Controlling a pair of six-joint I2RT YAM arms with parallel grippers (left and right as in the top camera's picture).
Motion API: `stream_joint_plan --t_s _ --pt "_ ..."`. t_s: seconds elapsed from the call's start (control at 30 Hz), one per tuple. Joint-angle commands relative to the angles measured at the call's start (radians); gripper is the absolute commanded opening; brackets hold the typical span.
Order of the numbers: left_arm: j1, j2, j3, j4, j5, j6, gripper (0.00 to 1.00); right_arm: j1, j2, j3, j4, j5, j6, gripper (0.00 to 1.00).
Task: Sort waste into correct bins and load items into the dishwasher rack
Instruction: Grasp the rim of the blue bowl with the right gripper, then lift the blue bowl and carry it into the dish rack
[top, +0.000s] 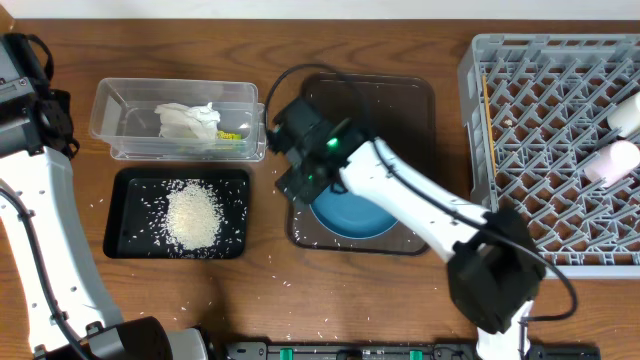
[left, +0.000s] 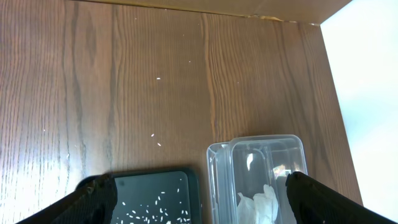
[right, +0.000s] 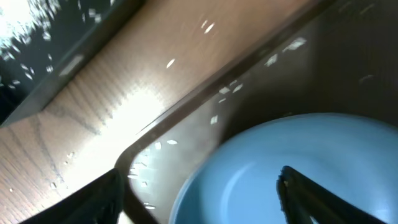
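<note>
Light-blue dish (top: 352, 218) looks like the step in hand. My read is that it gets lifted off the brown tray (top: 400, 95) and goes into the rack (top: 540, 200) at the desk's right edge. The dish sits on the near half of that tray, mid-desk, with the right arm directly over it.

Right fingers (right: 323, 196) are apart and holding nothing. In the wrist view one finger hangs over the dish's inside. The other is outside the rim, above the tray's corner, so the rim runs between them. The view is blurred and I can't tell if either finger touches the dish.

Doing it well:
- Come down until both tips are below the lip, then pinch the rim wall squarely. A shallow bite on a glazed rim will probably slip.
- Don't let the outer finger snag the tray's raised edge, which is just beside the dish.
- Lift straight up before swinging right, and expect the dish to tip away from a one-sided grip.
- Stray rice grains (right: 224, 90) lie on the tray by the rim. They may smear under a fingertip, so close slowly.
- Aim for open lattice, away from the white cup (top: 628, 115) and pink cup (top: 612, 162) at the rack's right side.

Left fingers (left: 93, 196) are spread wide and empty, near the desk's left edge left of the clear container (left: 217, 180), out of the way.
</note>
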Motion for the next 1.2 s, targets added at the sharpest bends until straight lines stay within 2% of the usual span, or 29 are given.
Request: stream_joint_plan --t_s 0.0,0.07,0.3,0.53,0.63,0.83,0.97,1.07,1.17 --pt "0.003 0.001 0.003 -0.006 -0.013 0.006 0.89 0.024 0.039 0.003 -0.022 0.044 0.099 0.69" --pt "0.003 0.001 0.003 -0.006 -0.013 0.006 0.89 0.032 0.056 0.003 -0.048 0.051 0.159 0.61" --pt "0.003 0.001 0.003 -0.006 -0.013 0.006 0.89 0.033 0.105 -0.001 -0.110 0.054 0.245 0.49" --pt "0.003 0.001 0.003 -0.006 -0.013 0.006 0.89 0.034 0.124 -0.060 -0.082 0.050 0.258 0.49" --pt "0.003 0.001 0.003 -0.006 -0.013 0.006 0.89 0.034 0.124 -0.061 -0.082 0.050 0.263 0.42" --pt "0.003 0.001 0.003 -0.006 -0.013 0.006 0.90 0.033 0.123 -0.051 -0.083 0.050 0.263 0.16" --pt "0.003 0.001 0.003 -0.006 -0.013 0.006 0.89 0.032 0.123 -0.008 -0.109 0.051 0.262 0.10" --pt "0.003 0.001 0.003 -0.007 -0.013 0.006 0.89 0.027 0.123 0.055 -0.146 0.051 0.261 0.01" --pt "0.003 0.001 0.003 -0.007 -0.013 0.006 0.90 0.008 0.123 0.146 -0.204 0.051 0.237 0.01"
